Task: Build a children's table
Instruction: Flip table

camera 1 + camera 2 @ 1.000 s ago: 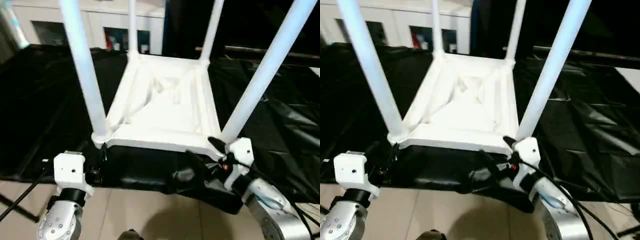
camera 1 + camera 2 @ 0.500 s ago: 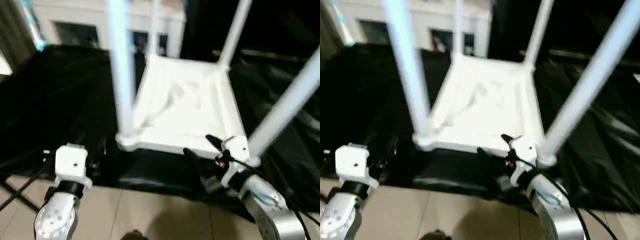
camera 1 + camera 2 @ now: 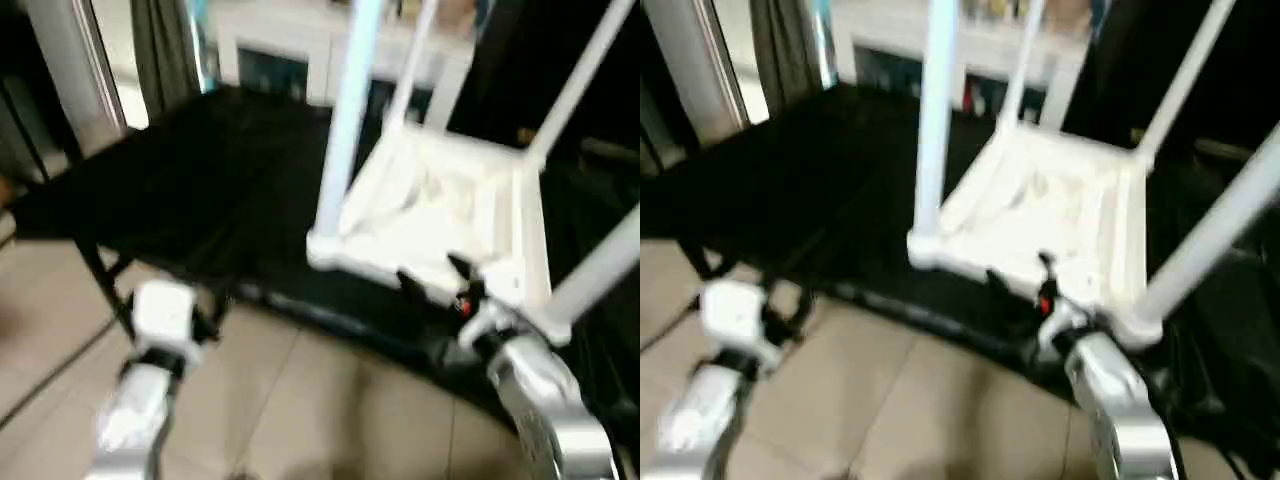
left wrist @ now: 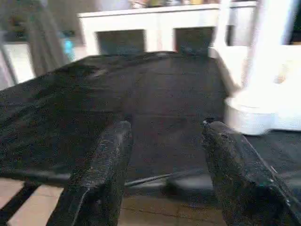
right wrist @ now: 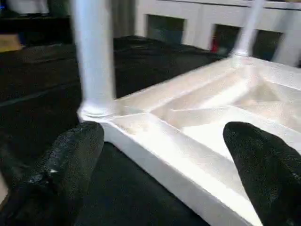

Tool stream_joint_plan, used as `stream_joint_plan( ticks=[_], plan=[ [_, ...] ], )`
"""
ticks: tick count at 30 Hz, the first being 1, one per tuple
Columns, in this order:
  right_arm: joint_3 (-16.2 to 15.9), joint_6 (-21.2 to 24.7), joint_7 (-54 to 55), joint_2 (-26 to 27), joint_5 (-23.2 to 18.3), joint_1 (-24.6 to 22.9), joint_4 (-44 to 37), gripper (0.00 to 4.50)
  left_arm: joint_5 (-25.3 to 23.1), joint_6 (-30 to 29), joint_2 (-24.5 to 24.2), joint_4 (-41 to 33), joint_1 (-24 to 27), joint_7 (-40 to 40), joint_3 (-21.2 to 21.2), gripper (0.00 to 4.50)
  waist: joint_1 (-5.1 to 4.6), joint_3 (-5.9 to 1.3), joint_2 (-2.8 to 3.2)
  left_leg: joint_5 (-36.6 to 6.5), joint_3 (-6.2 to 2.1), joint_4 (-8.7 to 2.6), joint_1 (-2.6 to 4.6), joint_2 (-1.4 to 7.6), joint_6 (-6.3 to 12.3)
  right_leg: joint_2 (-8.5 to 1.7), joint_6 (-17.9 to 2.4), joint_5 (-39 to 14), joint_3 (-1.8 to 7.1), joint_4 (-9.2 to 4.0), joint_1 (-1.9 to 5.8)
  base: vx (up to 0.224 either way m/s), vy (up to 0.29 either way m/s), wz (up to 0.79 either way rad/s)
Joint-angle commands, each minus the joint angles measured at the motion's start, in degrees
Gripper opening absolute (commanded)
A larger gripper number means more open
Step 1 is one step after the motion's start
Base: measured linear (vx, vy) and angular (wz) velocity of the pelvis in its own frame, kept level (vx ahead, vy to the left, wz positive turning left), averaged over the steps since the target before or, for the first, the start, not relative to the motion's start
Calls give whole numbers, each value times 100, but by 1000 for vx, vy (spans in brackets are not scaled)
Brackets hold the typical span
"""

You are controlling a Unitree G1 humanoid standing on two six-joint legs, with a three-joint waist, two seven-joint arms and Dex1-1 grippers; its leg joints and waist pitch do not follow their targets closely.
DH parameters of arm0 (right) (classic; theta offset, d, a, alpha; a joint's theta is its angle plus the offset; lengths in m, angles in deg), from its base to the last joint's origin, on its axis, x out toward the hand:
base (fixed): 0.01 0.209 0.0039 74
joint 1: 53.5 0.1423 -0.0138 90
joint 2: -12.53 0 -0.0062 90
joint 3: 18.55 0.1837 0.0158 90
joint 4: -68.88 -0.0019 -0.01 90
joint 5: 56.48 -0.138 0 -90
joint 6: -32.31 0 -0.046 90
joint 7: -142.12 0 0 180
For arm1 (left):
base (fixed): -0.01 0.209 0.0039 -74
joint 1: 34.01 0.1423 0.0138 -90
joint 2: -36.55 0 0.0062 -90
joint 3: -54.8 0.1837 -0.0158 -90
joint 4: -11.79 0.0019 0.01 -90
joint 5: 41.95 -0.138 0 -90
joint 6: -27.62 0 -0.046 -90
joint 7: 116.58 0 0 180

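Observation:
The children's table [image 3: 440,200] lies upside down on a black-covered platform, its ribbed underside [image 5: 221,108] facing up. Its white legs stand upright in the corner sockets: near-left leg [image 3: 345,130], far-left leg [image 3: 410,70], far-right leg [image 3: 580,85], near-right leg [image 3: 600,275]. My right gripper [image 3: 435,278] is open at the top's near edge, with nothing held; that edge runs just ahead of its fingers [image 5: 70,160]. My left gripper [image 4: 167,129] is open and empty, out over the floor to the left of the near-left corner socket [image 4: 251,115].
Black sheeting [image 3: 180,190] covers the low platform, whose front edge and a dark stand leg [image 3: 100,290] are near my left arm. A white cabinet [image 3: 290,50] stands behind. A curtain and a door frame [image 3: 70,60] are at the far left. Tiled floor [image 3: 300,400] lies in front.
The camera has swung left, shifting the whole scene right. My left gripper now stands farther left of the near-left corner. The right gripper stays at the top's near edge.

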Motion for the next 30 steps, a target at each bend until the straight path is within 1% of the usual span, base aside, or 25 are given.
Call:
stream_joint_plan(
  ticks=[1,2,6,7,8,9,11,12,13,14,15,16,17,18,19,21,22,23,24,25,26,27,28,29,30],
  plan=[
    [13,43,44,48,110,122,61,450,-104,-221,23,-167,-231,-69,126,267,-8,-158,-7,-1243,-177,-686,20,365,79,-488,-177,-2206,402,-723,118,-71,-74,8],
    [-1,47,50,56,133,128,61,450,-74,-289,30,-185,-253,-66,140,267,-13,-177,-7,-849,-132,-727,30,378,109,-453,-320,-1625,400,-726,132,-48,-72,10],
    [32,87,160,180,51,114,82,450,-71,-432,92,-325,-289,-175,195,267,-48,-162,-13,-831,-90,-826,-67,397,156,-420,-420,-1624,358,-788,180,-19,-47,3],
    [63,108,240,202,21,112,80,450,-59,-416,95,-302,-292,-136,220,267,-101,-250,13,-885,250,-641,293,351,-401,-60,-336,-1514,525,-863,-101,0,0,0],
    [87,93,285,218,4,108,79,450,-80,-414,103,-299,-303,-144,235,267,-103,-229,-44,-805,316,-644,159,285,-455,29,-326,-1256,594,-832,-74,32,-14,-31],
    [101,77,327,229,-5,103,83,450,-94,-402,110,-296,-312,-161,248,267,-36,-270,-103,-852,435,-547,104,185,-421,74,-301,-757,819,-751,-62,43,6,-48],
    [162,89,406,294,-40,67,47,450,-169,-415,86,-327,-363,-196,294,267,59,-302,-163,-1067,414,-299,-38,7,-42,-65,-433,-565,1310,-842,138,38,24,-47],
    [181,98,438,315,-12,23,-1,450,-273,-553,87,-357,-443,-300,306,267,214,-244,-190,-1061,158,71,-173,-6,138,-445,-680,-994,1893,-1056,313,19,108,-50],
    [181,98,438,315,-12,23,-1,450,-273,-553,87,-357,-443,-300,306,267,279,-191,-212,-831,-69,217,-291,-23,-14,-327,-830,-1158,2146,-1094,349,19,108,-50],
    [180,97,438,320,5,-1,-25,450,-313,-550,85,-349,-489,-338,302,267,260,-189,-157,-665,-191,159,-328,-41,-77,-201,-841,-1055,2134,-1042,351,-4,162,-66],
    [181,89,452,327,27,-44,-64,450,-379,-551,64,-340,-552,-362,333,267,111,-228,73,-206,-262,-473,-45,104,-464,541,-473,-518,1653,-817,23,-24,175,-64],
    [185,74,478,334,50,-82,-96,450,-381,-551,54,-315,-597,-355,368,267,-213,-236,176,-312,-296,-819,263,718,-326,677,-88,-699,845,-263,-500,-24,175,-64],
    [188,62,504,336,51,-104,-112,450,-356,-566,64,-301,-615,-346,379,267,-205,-305,391,300,-336,-981,220,1209,-425,408,-25,-577,394,72,-587,-31,155,-39],
    [183,44,539,329,78,-122,-126,450,-322,-578,83,-293,-634,-342,381,267,-212,-319,439,937,-316,-1052,100,1414,-558,294,13,-311,209,194,-571,-28,111,-30],
    [177,28,567,321,103,-134,-135,450,-302,-580,96,-291,-647,-336,383,267,-141,-422,488,2724,-132,-930,99,1540,-804,147,-90,177,-80,386,-664,-28,111,-30],
    [198,26,595,339,87,-141,-136,450,-293,-589,112,-294,-667,-345,386,267,-222,-544,495,5321,-105,-583,410,1417,-849,52,-370,466,-317,467,-809,-9,17,-47],
    [207,27,609,348,93,-141,-138,450,-258,-608,136,-300,-685,-370,366,267,-283,-499,428,5638,-380,-524,353,1143,128,-32,-266,179,-247,341,-650,-2,-32,-50],
    [200,32,607,340,115,-135,-139,450,-213,-628,158,-304,-695,-390,340,267,-336,-570,311,5530,-523,-417,512,1055,807,-143,-352,193,-130,168,-669,-3,-176,-47],
    [183,42,580,323,137,-121,-123,450,-167,-650,176,-309,-694,-401,325,267,-318,-520,-229,3200,-156,-43,-269,64,1827,-404,-1052,1444,239,-325,159,-24,-211,-40],
    [170,38,562,318,143,-113,-115,450,-173,-654,173,-308,-691,-420,325,267,-318,-520,-229,3200,-156,-43,-269,64,1827,-404,-1052,1444,239,-325,159,-24,-211,-40],
    [150,35,528,308,142,-99,-107,450,-169,-683,188,-311,-681,-454,310,267,-130,-456,-256,873,-66,271,-513,-181,1224,-922,-1027,2332,275,-704,338,-72,-180,-10],
    [123,40,474,291,128,-80,-101,450,-170,-702,207,-313,-667,-501,285,267,-139,-364,-259,496,-38,109,-389,-181,525,-761,-561,2163,224,-769,230,-86,-159,0],
    [79,58,407,256,102,-59,-101,450,-175,-712,244,-324,-637,-565,239,267,-174,-303,-126,577,-86,-196,-374,-61,272,-657,-106,1297,121,-801,260,-86,-159,0],
    [74,61,400,252,99,-57,-101,450,-175,-711,247,-326,-634,-572,234,267,-220,-293,-143,504,-80,-317,-395,-8,215,-501,222,729,79,-816,237,-84,-127,-13],
    [36,73,366,213,114,-31,-91,450,-169,-710,280,-358,-584,-627,188,267,-269,-271,-65,-186,-91,-588,-283,179,222,-319,570,-1188,19,-928,237,-105,-84,-4]
  ],
)
